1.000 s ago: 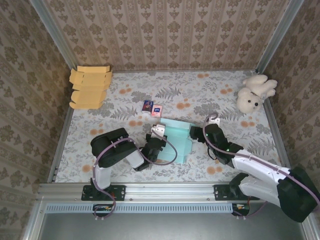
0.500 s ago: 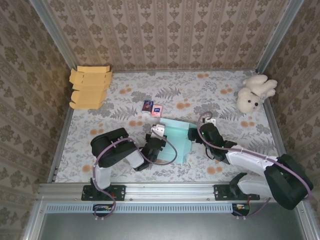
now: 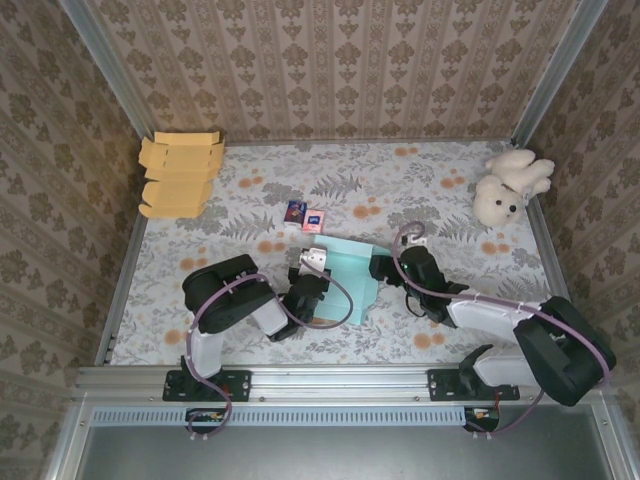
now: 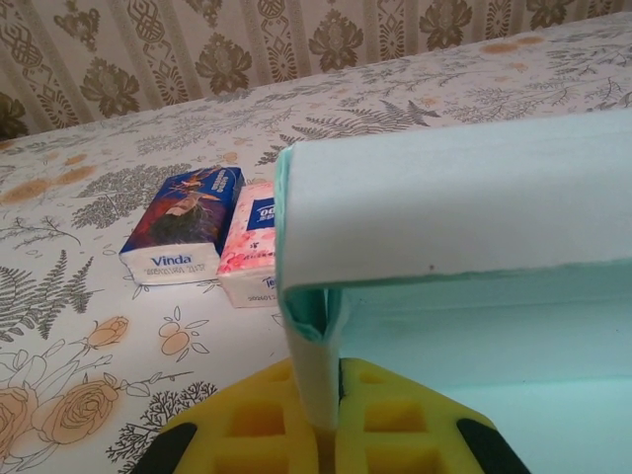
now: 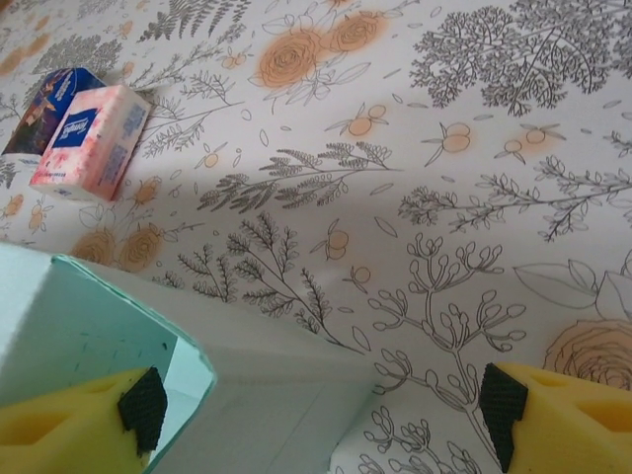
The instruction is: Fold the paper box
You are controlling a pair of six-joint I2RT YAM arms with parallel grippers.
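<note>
Left end effector (image 3: 308,285): clenched on a thin upright wall of the paper box (image 3: 350,275), its yellow pads (image 4: 247,430) pressed to either side of the wall.
Right end effector (image 3: 385,265): released, pads wide apart, low over the table (image 3: 400,190).
Paper box: pale teal, between the two end effectors. One folded wall stands right in front of the left end effector; a corner sits at one pad (image 5: 69,430) of the right one.
Blue tissue pack (image 3: 294,212): just beyond the left end effector, past the box.
Pink tissue pack (image 3: 314,220): touching the blue one's side.
Plush bear (image 3: 510,187): well beyond the right end effector.
Cardboard blanks (image 3: 180,175): well beyond the left end effector.
</note>
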